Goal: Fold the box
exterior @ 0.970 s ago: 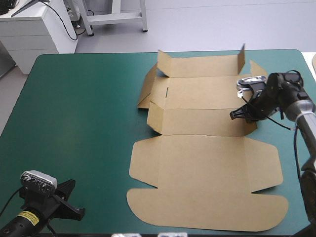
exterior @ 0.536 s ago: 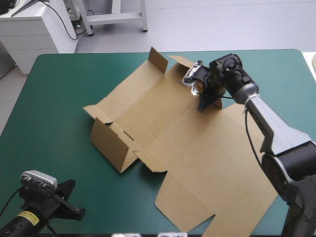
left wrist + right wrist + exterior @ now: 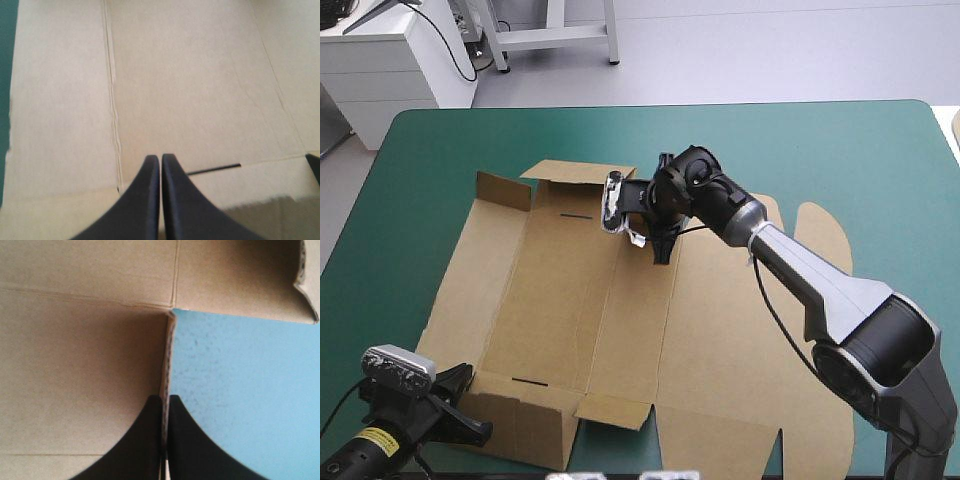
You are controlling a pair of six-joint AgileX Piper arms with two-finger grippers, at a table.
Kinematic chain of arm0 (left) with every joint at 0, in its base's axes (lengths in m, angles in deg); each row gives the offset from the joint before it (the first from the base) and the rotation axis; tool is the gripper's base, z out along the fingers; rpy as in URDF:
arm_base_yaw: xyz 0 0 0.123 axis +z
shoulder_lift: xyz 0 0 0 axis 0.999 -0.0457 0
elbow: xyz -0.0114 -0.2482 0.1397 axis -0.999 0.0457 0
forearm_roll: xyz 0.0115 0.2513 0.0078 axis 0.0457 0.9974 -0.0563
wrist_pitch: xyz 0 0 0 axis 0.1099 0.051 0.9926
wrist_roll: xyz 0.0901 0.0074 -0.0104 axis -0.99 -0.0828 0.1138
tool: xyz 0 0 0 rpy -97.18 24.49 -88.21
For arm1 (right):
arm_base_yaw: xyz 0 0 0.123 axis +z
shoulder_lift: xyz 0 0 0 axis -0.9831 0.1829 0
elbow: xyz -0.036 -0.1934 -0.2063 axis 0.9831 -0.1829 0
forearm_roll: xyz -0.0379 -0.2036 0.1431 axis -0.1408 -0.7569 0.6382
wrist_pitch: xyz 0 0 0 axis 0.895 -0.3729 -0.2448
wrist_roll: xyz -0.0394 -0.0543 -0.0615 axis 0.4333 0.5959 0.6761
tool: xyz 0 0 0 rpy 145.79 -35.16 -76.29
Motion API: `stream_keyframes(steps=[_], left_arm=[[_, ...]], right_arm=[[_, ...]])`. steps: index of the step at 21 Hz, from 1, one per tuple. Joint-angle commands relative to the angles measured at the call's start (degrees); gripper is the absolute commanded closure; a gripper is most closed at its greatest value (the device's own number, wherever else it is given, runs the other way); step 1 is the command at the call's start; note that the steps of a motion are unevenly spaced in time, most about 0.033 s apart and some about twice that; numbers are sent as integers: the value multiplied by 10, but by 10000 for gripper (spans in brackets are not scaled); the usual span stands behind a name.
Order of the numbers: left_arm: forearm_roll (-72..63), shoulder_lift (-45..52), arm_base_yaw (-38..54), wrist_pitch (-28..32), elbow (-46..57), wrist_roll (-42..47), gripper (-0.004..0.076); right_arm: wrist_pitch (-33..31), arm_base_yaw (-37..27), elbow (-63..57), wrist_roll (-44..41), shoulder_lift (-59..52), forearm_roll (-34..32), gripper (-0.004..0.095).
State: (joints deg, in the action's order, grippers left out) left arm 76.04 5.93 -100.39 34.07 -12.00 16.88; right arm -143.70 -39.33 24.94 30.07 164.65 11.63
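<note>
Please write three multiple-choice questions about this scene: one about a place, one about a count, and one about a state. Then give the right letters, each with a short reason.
1. Where is the right gripper with black fin-shaped fingers?
A. At the near left corner of the table
B. Beyond the far edge of the table
C. At the brown cardboard box sheet, near the middle of the teal-green table

2. How many narrow dark slots show in the box sheet in the high view?
A. None
B. Two
C. Five

3. What is the state of the right gripper?
A. Shut on the box sheet
B. Wide open
C. Out of view

Answers:
1 C: the high view shows it on the sheet at mid-table.
2 B: one slot lies toward the far edge, another toward the near edge.
3 A: the right wrist view shows a board edge between its nearly closed fingers.
</note>
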Motion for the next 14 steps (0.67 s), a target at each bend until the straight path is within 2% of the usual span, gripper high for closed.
stream_keyframes(steps=[1,6,9,10,12,14], left_arm=[[-10,-6,0,35,-13,1,731],[-10,-6,0,35,-13,1,731],[-10,-6,0,35,-13,1,731],[-10,-6,0,35,-13,1,731],[-10,-6,0,35,-13,1,731],[-10,-6,0,35,-13,1,731]], right_arm=[[25,30,20,27,-33,-1,923],[-40,36,20,26,-24,26,923],[-37,36,18,10,-20,19,913],[-34,36,18,7,-19,10,884],[-33,36,18,7,-18,8,757],[-27,36,18,-2,-18,-8,585]])
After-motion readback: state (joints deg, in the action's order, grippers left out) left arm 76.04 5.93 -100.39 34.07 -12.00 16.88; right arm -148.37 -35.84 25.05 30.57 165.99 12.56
